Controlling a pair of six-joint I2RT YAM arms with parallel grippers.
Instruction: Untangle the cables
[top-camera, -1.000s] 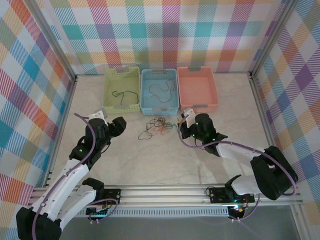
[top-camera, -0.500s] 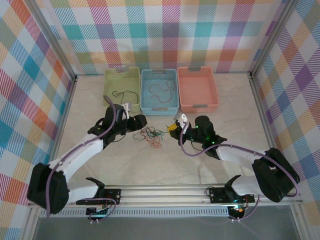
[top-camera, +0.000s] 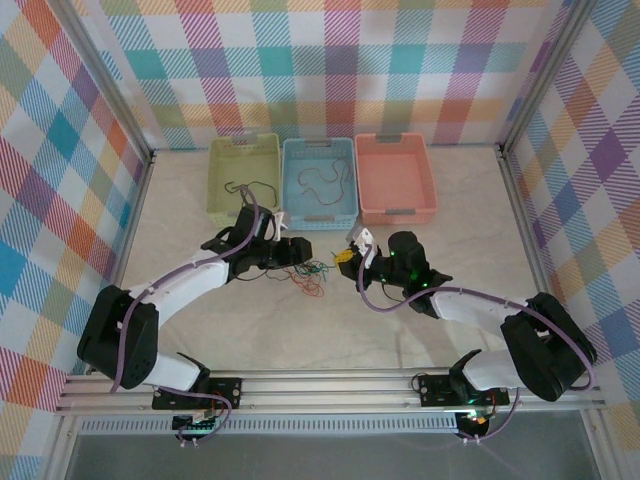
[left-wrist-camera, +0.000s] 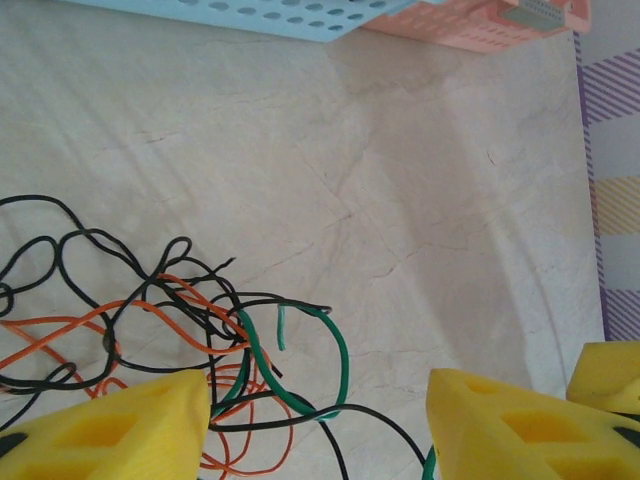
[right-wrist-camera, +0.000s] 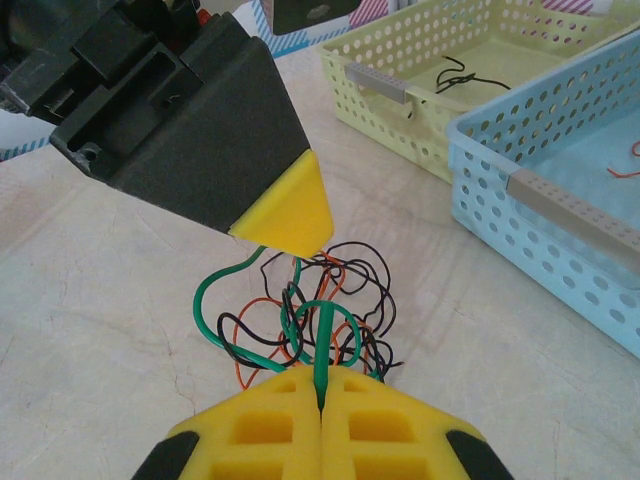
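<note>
A tangle of thin black, orange and green cables (top-camera: 310, 272) lies on the table in front of the baskets. My left gripper (top-camera: 300, 250) hangs low over the tangle and is open. Its yellow fingers (left-wrist-camera: 110, 430) stand wide apart, with loops of the cables (left-wrist-camera: 200, 330) lying loose between them. My right gripper (top-camera: 347, 256) sits at the right side of the tangle. In the right wrist view the right gripper (right-wrist-camera: 321, 390) is shut on a green cable (right-wrist-camera: 322, 340) that runs straight into the pile. One left fingertip (right-wrist-camera: 285, 205) hovers just beyond the pile.
Three baskets stand in a row behind the tangle: green (top-camera: 214, 180), blue (top-camera: 288, 185) and pink (top-camera: 395, 175). A black cable (top-camera: 250, 187) lies in the green one and a red cable (top-camera: 325, 180) in the blue one. Checked walls enclose the table.
My left arm has swung right from the table's left side to the tangle, and its jaws have narrowed a little. My right gripper edged left, staying shut.
</note>
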